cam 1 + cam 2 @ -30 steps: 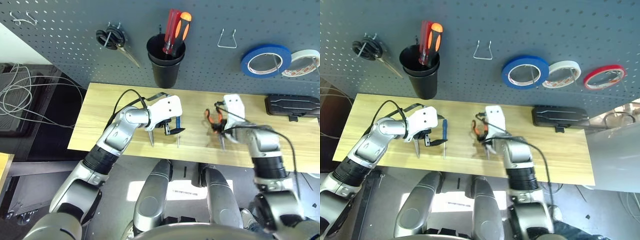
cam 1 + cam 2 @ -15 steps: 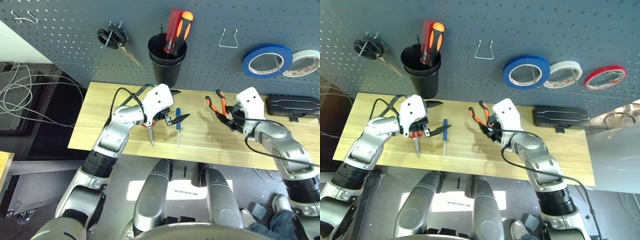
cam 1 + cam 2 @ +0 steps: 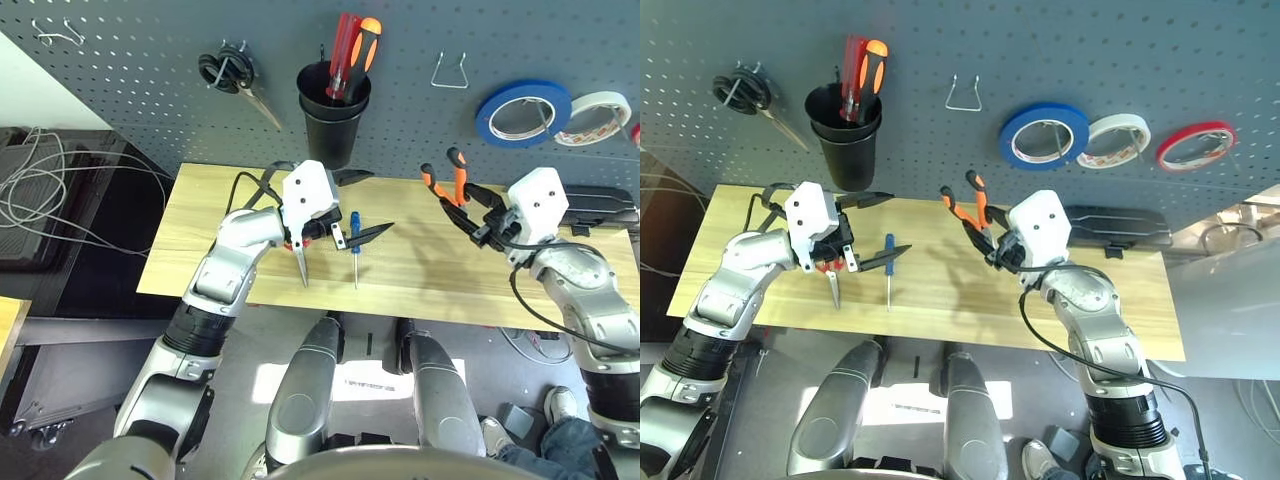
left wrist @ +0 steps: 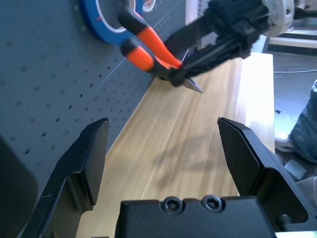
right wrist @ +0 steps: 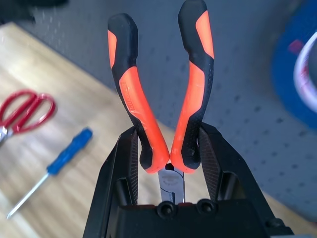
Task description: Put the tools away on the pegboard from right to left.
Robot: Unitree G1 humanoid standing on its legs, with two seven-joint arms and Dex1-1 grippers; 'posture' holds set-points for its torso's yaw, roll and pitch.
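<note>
Nearest the front edge of the table (image 3: pixel 200 275) we've got the red-handled scissors (image 3: pixel 829 280) lying flat, partly tucked under our left pincer (image 3: pixel 352 208), with the little blue-handled screwdriver (image 3: pixel 355 245) lying just beside them toward the table's middle, tip pointing at the front edge. The left pincer hangs above those two with its fingers spread as wide as they go and nothing between them, aimed across the table toward the other arm.

Over the right half of the table, our right pincer (image 3: pixel 480 214) is lifted clear of the wood and clamped on the pliers (image 3: pixel 445 189) down near the pivot, fingers pressed against the base of both handles. The orange-and-black handles stick up and fan apart toward the pegboard (image 3: pixel 140 70), and the short metal nose pokes back between the fingers.

Along the back edge at the right end sits a flat black case (image 3: pixel 1118 228), partly behind the right arm.

Then the pegboard itself: the blue tape roll (image 3: pixel 523 111) hangs at the right, with a white tape roll (image 3: pixel 594 118) next to it and a red tape roll (image 3: pixel 1196 146) furthest right. Left of the blue roll is a bare wire hook (image 3: pixel 450 72), then the black cup (image 3: pixel 333 118) holding a couple of red and orange handled screwdrivers (image 3: pixel 350 59), then black-handled scissors (image 3: pixel 236 82) on a hook at the left.
</note>
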